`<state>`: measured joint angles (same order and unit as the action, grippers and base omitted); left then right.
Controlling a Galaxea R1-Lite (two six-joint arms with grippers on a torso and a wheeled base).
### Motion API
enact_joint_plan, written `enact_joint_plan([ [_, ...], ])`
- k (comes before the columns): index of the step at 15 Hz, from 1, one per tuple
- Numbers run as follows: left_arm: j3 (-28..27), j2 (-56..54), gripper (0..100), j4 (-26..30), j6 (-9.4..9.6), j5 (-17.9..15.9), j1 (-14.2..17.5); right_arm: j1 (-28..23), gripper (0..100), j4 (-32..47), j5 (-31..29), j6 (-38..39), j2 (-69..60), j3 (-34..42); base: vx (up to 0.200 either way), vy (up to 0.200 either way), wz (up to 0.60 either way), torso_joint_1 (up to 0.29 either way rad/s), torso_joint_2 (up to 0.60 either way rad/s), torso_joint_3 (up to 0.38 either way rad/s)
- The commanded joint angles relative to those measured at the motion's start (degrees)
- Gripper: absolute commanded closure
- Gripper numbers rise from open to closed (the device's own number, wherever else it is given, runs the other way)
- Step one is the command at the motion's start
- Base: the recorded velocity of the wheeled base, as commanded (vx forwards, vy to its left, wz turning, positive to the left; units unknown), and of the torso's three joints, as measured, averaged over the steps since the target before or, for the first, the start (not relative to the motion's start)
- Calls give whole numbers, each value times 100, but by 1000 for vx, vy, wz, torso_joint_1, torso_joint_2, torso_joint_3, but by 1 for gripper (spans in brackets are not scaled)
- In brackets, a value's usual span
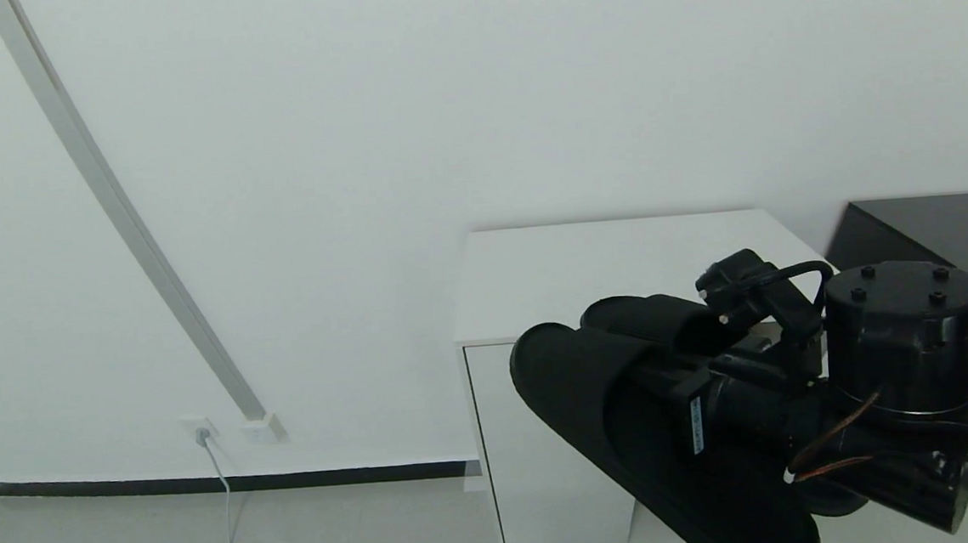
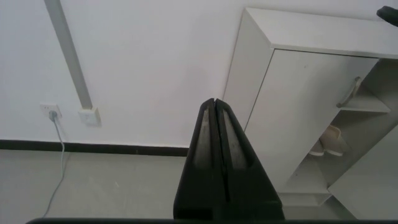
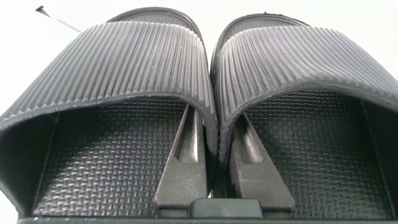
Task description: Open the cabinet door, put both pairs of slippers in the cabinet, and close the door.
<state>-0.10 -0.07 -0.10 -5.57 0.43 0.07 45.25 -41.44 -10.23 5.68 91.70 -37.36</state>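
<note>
Right gripper (image 3: 214, 134) narrow, one finger inside each of the black slippers (image 1: 594, 383), pinching their inner walls together. The pair hangs before the cabinet (image 1: 620, 270) front, just below its top front edge. Left gripper (image 2: 214, 112): fingers pressed together, holding nothing. Door (image 2: 305, 106) open; pale slippers (image 2: 329, 142) on a lower shelf. Risks: the thin pinch may let one slipper slide out; the protruding soles may catch the door edge or a shelf.
</note>
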Motion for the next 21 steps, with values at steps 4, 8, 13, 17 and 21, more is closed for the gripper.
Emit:
enact_joint_plan([
  [4, 1, 7, 100, 1, -5, 1, 1, 1, 100, -5, -23, -14, 32, 63, 0, 0, 0, 0, 0, 0],
  [8, 1, 7, 100, 1, -5, 1, 1, 36, 100, -5, -32, -14, 41, 107, 0, 0, 0, 0, 0, 0],
  [13, 1, 7, 100, 1, -5, 1, 1, 45, 100, -5, -32, -23, 59, 115, 0, 0, 0, 0, 0, 0],
  [17, 1, 7, 100, 1, 3, 1, 1, 54, 100, -5, -49, -23, 103, 107, 0, -200, 0, 1, -1, 4],
  [21, 1, 7, 100, 1, 3, 1, 1, 54, 100, -5, -102, -23, 103, 107, 0, -200, 0, 6, -1, 2],
])
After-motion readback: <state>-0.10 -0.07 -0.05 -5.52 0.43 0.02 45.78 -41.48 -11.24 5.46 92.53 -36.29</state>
